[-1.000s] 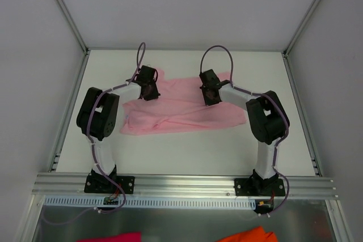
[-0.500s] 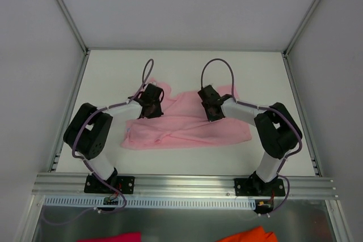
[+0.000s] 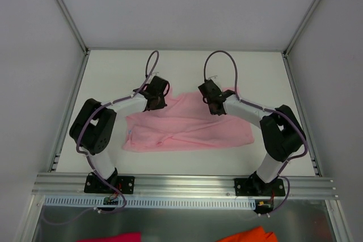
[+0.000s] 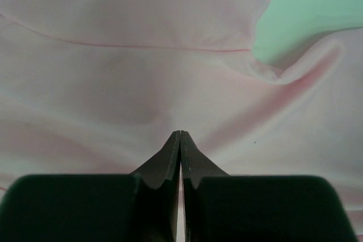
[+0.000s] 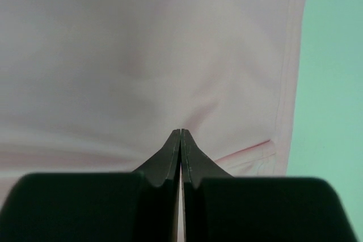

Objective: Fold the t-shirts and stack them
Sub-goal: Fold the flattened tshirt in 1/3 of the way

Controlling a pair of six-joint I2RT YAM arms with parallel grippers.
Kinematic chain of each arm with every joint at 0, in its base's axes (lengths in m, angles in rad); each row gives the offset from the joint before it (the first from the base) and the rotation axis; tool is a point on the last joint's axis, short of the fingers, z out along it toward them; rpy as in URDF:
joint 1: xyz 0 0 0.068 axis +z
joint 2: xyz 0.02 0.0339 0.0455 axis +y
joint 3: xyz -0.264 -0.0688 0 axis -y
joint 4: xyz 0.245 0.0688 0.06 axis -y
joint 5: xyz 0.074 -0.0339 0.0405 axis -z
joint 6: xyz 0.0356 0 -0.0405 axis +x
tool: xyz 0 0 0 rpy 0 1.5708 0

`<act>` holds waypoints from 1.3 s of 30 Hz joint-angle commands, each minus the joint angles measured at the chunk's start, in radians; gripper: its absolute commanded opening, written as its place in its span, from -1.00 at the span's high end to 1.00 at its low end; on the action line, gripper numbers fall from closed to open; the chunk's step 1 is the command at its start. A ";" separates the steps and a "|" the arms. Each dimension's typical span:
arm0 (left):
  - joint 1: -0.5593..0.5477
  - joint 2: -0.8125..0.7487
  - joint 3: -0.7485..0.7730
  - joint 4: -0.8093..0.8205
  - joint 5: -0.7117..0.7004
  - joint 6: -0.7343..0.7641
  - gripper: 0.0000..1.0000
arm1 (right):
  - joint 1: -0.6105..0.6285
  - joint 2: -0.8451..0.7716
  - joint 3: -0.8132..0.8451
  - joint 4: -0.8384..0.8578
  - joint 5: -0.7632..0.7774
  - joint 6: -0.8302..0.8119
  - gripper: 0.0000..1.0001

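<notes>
1. Lying on the white table (image 3: 187,66), the pink shirt (image 3: 187,131) is spread out between the two arms.
2. The left gripper (image 4: 180,134) is over the shirt, well in from its left edge. Its fingers (image 4: 167,162) are pressed tight together, and the cloth lies unpinched beneath their tips.
3. The right gripper (image 5: 180,132) is over the shirt, well in from its right edge. It is also squeezed tight, pinching no cloth.

Bare table (image 3: 187,66) is lying open beyond the t-shirt (image 3: 187,131) and along its near edge. The side walls (image 3: 34,83) are standing close to both arms' elbows, leaving little room outward.
</notes>
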 commanded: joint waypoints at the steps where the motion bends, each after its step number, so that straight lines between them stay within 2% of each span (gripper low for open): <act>1: 0.002 0.027 0.076 0.024 -0.029 0.036 1.00 | -0.025 -0.043 0.084 0.063 0.043 -0.044 0.98; 4: 0.021 0.076 0.194 -0.045 -0.024 0.057 1.00 | -0.062 -0.009 0.177 0.025 0.014 -0.057 0.98; 7: 0.059 0.118 0.233 -0.061 0.010 0.059 1.00 | -0.077 0.011 0.234 -0.038 0.061 -0.060 0.96; 8: 0.076 0.121 0.233 -0.056 0.031 0.059 1.00 | -0.082 0.008 0.236 -0.037 0.072 -0.057 0.88; 10: 0.093 0.140 0.245 -0.053 0.053 0.056 1.00 | -0.086 -0.013 0.222 -0.026 0.073 -0.041 0.55; 12: 0.117 0.163 0.274 -0.065 0.073 0.062 1.00 | -0.103 -0.053 0.196 -0.018 0.066 -0.020 0.35; 13: 0.126 0.186 0.282 -0.071 0.077 0.063 1.00 | -0.109 -0.076 0.149 -0.002 0.049 -0.012 0.06; 15: 0.156 0.206 0.296 -0.065 0.112 0.065 1.00 | -0.108 -0.134 0.078 0.035 -0.035 0.000 -0.07; 18: 0.182 0.255 0.316 -0.045 0.148 0.065 1.00 | -0.090 -0.271 -0.072 0.078 -0.098 0.061 -0.07; 21: 0.185 0.301 0.354 -0.042 0.157 0.069 1.00 | -0.045 -0.317 -0.109 0.031 -0.057 0.086 -0.06; 23: 0.189 0.326 0.383 -0.056 0.154 0.076 1.00 | 0.010 -0.346 -0.116 -0.012 0.022 0.112 -0.06; 29: 0.209 0.372 0.426 -0.047 0.185 0.080 1.00 | 0.042 -0.424 -0.131 -0.146 0.079 0.212 -0.06; 32: 0.209 0.377 0.438 -0.038 0.183 0.086 1.00 | 0.064 -0.417 -0.134 -0.193 0.147 0.236 -0.04; 35: 0.212 0.400 0.474 -0.059 0.173 0.097 1.00 | 0.073 -0.339 -0.100 -0.264 0.222 0.253 -0.02; 39: 0.225 0.421 0.512 -0.071 0.154 0.108 1.00 | 0.071 -0.242 -0.070 -0.264 0.215 0.246 -0.03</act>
